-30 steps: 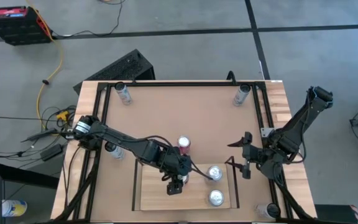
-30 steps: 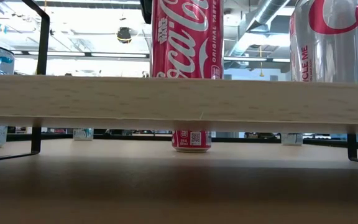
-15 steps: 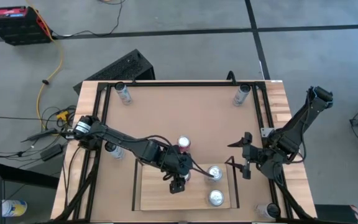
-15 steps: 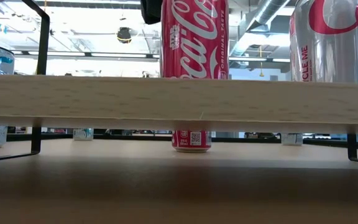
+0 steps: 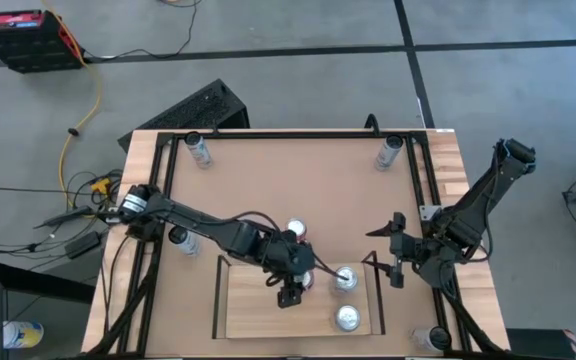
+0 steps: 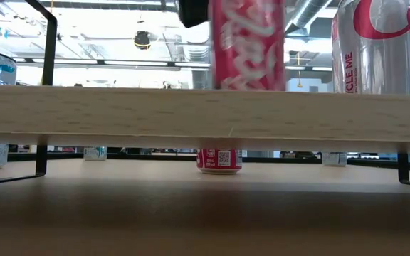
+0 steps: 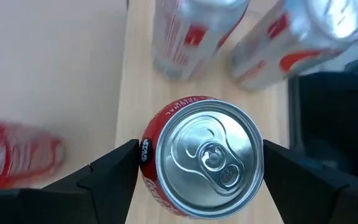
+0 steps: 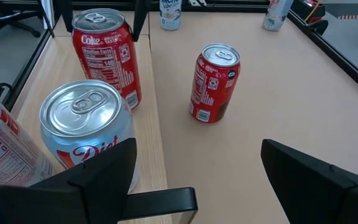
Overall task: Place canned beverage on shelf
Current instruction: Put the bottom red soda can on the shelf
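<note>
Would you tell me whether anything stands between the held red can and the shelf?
Nothing visible does: the red can is over the shelf board, with silver cans standing beside it.

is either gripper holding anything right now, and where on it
The left gripper holds a red cola can by its sides, near the top, over the shelf. The right gripper is open and empty.

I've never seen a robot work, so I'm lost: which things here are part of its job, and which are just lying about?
Job: left gripper, gripping the red can; shelf; two silver cans on it.
Lying about: second red can on the tabletop; corner cans; right gripper, idle beside the shelf.
</note>
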Controlling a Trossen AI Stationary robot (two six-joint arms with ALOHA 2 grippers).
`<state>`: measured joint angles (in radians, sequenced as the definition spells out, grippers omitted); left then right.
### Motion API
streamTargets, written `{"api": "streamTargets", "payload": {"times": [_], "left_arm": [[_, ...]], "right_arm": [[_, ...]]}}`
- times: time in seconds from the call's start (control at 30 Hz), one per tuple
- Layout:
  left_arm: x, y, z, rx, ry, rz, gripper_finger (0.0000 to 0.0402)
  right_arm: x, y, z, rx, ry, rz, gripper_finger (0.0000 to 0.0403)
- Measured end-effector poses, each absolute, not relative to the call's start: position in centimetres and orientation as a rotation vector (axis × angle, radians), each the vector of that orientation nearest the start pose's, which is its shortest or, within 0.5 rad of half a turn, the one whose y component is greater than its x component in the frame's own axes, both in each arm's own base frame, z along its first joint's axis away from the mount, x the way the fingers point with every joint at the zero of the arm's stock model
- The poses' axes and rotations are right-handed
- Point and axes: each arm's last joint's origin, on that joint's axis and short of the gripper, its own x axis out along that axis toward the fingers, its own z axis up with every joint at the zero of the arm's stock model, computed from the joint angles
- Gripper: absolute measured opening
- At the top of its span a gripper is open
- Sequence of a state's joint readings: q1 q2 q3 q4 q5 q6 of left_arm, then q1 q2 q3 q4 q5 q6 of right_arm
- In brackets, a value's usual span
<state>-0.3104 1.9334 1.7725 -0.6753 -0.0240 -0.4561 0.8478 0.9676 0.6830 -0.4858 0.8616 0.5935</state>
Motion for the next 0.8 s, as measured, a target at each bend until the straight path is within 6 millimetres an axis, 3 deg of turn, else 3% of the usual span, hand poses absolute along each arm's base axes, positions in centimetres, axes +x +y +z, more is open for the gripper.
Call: {"api": "streamTargets", "payload": {"times": [0.33,0.8], "left_arm": [[42.0,-12.9,30.9,-0.388,0.782,-0.267,0.0296],[42.6,-10.9,33.1,-0.419,0.615,-0.246,0.0296]], "right_arm": [[13.8,12.4,24.9,0.0,0.473,-0.158,0.0369],[13.8,12.4,24.9,0.001,0.474,-0.157,0.0369]]}}
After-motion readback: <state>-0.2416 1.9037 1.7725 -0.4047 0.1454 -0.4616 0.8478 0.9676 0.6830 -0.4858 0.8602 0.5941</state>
